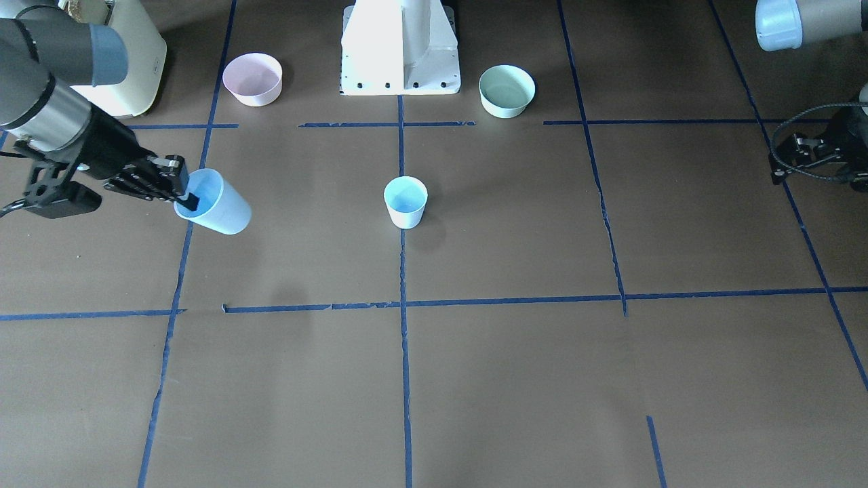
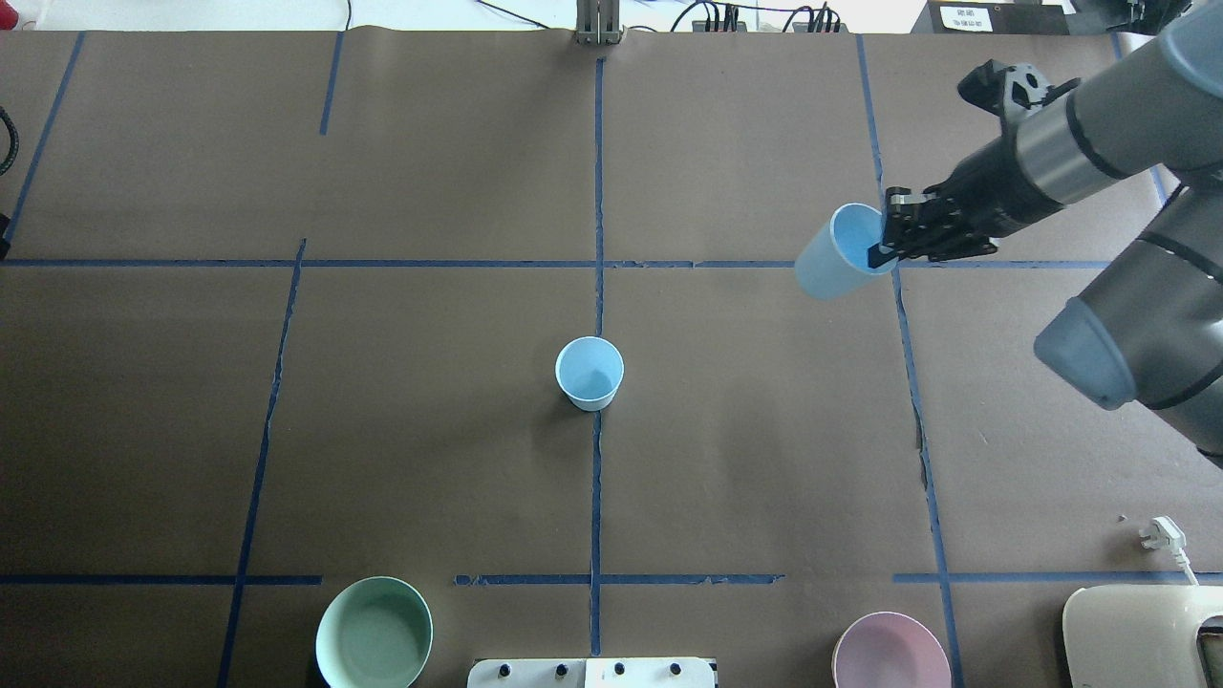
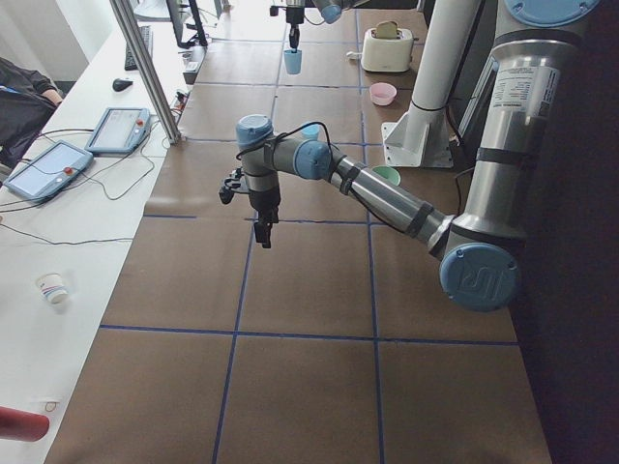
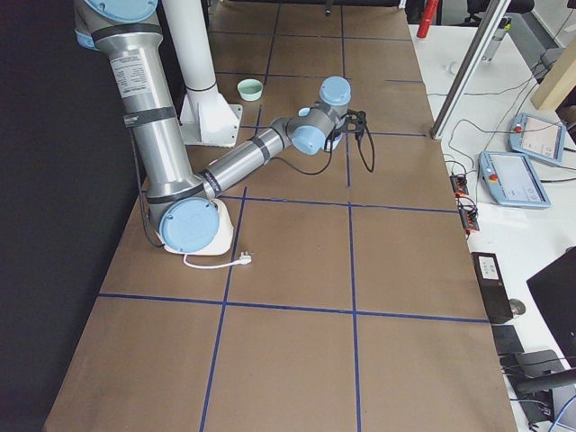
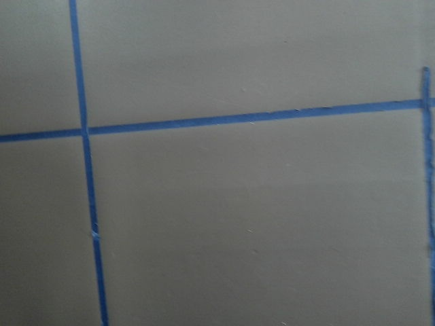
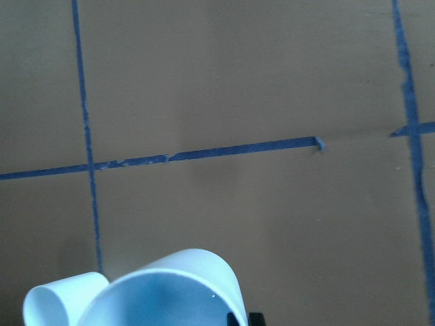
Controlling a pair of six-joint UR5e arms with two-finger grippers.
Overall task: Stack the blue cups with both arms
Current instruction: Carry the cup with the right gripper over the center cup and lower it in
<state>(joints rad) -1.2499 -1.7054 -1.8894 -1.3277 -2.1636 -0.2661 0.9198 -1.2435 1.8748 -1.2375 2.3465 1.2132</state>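
One blue cup (image 1: 405, 201) stands upright at the table's centre on the middle tape line, and also shows in the overhead view (image 2: 590, 373). My right gripper (image 1: 186, 196) is shut on the rim of the other blue cup (image 1: 213, 202), one finger inside it. It holds this cup tilted above the table, apart from the centre cup, as the overhead view shows for the gripper (image 2: 884, 250) and the cup (image 2: 836, 253). The right wrist view shows the held cup (image 6: 177, 292) with the standing cup (image 6: 54, 302) beside it. My left gripper (image 1: 786, 157) hovers at the table's other end; I cannot tell its jaws.
A pink bowl (image 1: 252, 78) and a mint-green bowl (image 1: 506, 90) flank the white pedestal (image 1: 401, 47). A cream appliance (image 1: 132, 57) stands behind the right arm. A white plug (image 2: 1161, 533) lies near it. Blue tape lines cross the brown table.
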